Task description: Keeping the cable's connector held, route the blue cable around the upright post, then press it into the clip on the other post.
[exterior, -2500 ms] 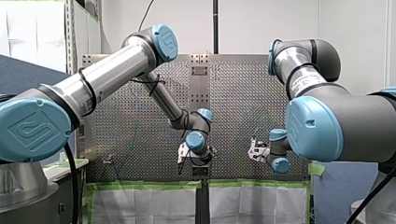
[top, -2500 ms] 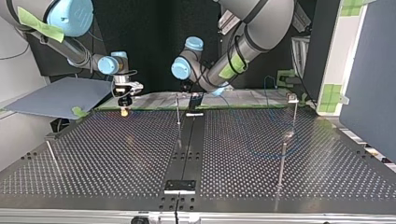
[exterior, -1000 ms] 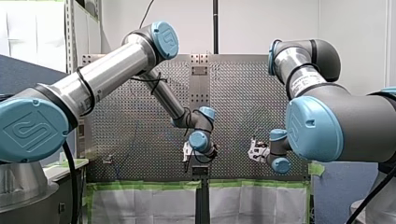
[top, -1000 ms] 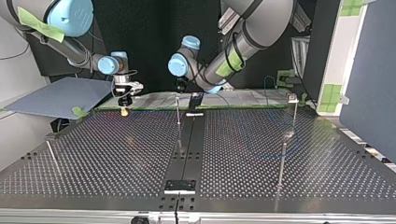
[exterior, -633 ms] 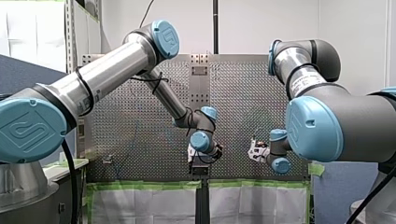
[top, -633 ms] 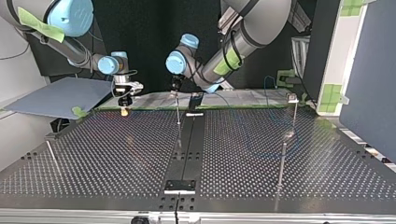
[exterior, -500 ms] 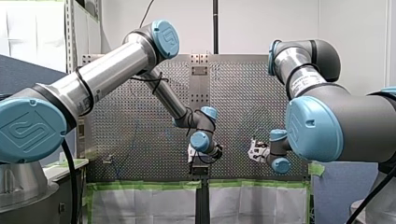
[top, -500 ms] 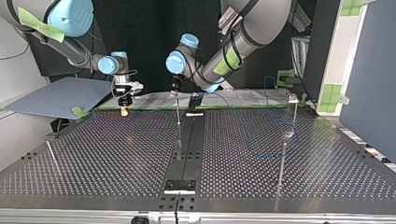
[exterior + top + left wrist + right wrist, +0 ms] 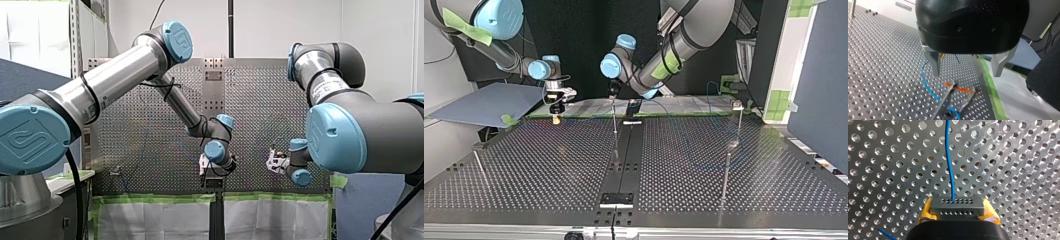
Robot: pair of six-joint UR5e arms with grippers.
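Blue cable (image 9: 950,165) ran straight out of the dark, hole-dotted connector (image 9: 957,206), which my right gripper (image 9: 556,111) pinched between its yellow pads (image 9: 924,213) low over the table (image 9: 549,165), well off to the top view's left of the middle post (image 9: 614,120). Gripping that end seemingly anchored the line while the rest got handled. From there the cable lay slack on the table, curving past the foot of the post. My left gripper (image 9: 966,67) hung just above the post's top, its metal fingers (image 9: 934,63) spread wide and empty, with an orange piece (image 9: 959,88), probably the clip, on the post ahead of them. That pose suggested it was lining up to take the cable, which, as far as I could tell, sat in no clip yet.
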